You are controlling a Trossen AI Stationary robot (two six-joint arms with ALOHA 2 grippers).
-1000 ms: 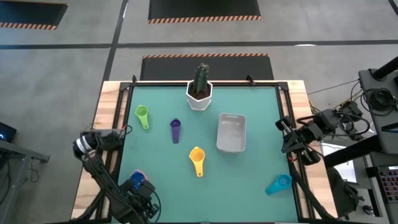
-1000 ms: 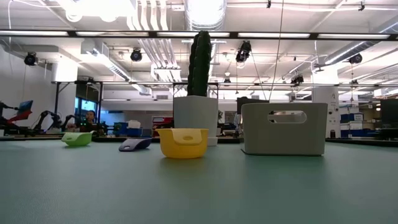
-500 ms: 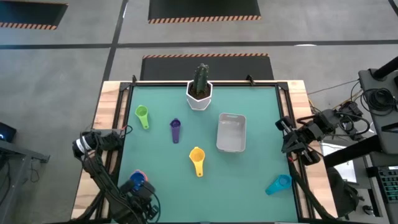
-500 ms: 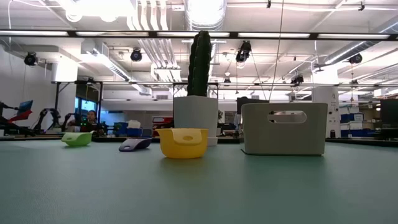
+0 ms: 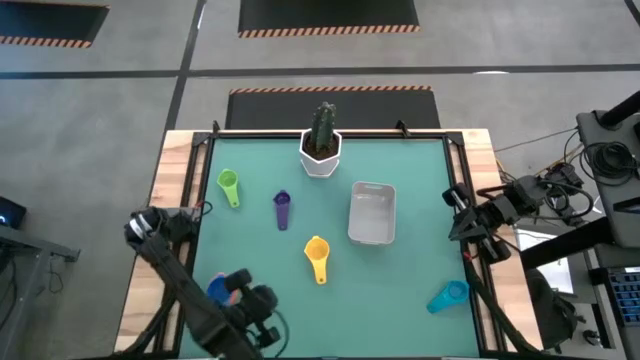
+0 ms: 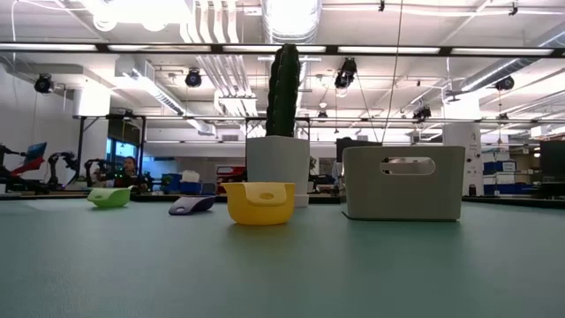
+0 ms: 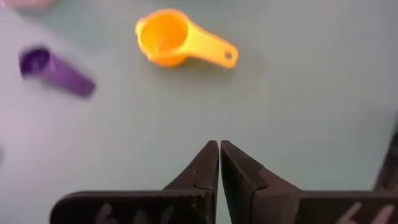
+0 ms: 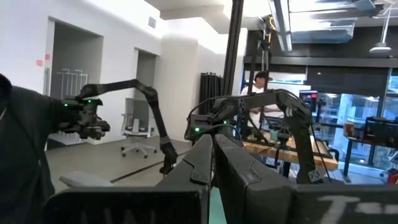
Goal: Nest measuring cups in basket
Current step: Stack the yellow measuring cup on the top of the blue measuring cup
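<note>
The light grey basket stands right of the table's middle and also shows in the low view. On the mat lie a green cup, a purple cup, a yellow cup and a teal cup. A blue cup lies by my left arm, which partly hides it. My left gripper is shut and empty above the mat's near left part, facing the yellow cup and the purple cup. My right gripper is shut and empty at the table's right edge.
A cactus in a white hexagonal pot stands at the far edge, behind the yellow cup in the low view. A pinkish object shows beside the blue cup, mostly hidden by my left arm. Bare mat lies between the yellow cup and the near edge.
My left gripper has gone toward the table's right edge, from the near left corner out over the mat. The cups and the basket have stayed where they were.
</note>
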